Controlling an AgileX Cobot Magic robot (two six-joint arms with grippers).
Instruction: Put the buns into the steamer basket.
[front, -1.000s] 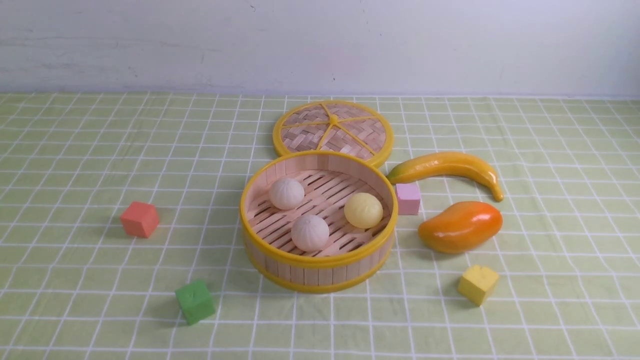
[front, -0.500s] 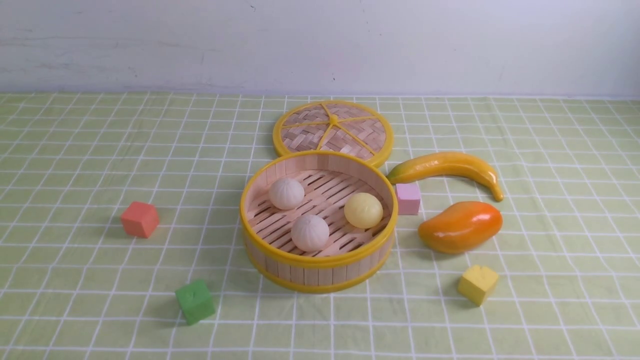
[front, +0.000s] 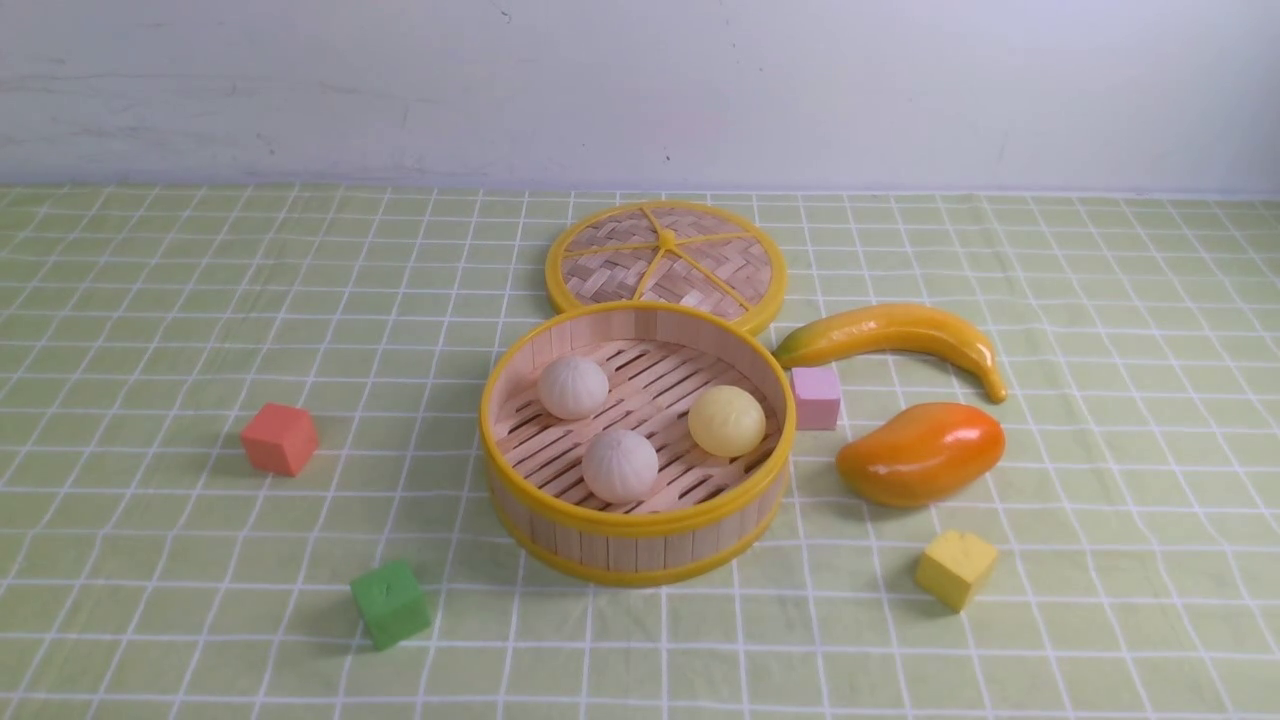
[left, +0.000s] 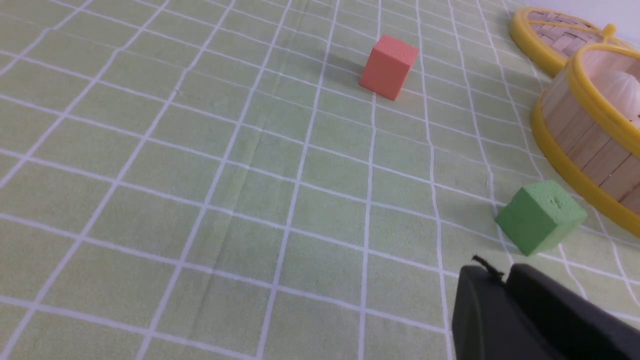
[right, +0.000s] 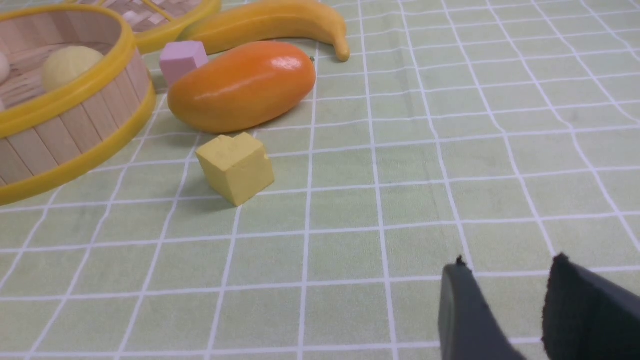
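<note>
Near the tablecloth's (front: 180, 560) centre, steamer basket (front: 640, 545) containing three buns (front: 620, 465), two off-white, one pale yellow; left gripper (left: 505, 280) closed and empty, right gripper (right: 505, 280) parted, holding nothing.

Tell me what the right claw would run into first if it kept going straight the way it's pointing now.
Probably nothing soon: ahead of the right claw lies open green checked tablecloth. The yellow cube and mango sit off to one side of that line, though depth is hard to judge.
</note>
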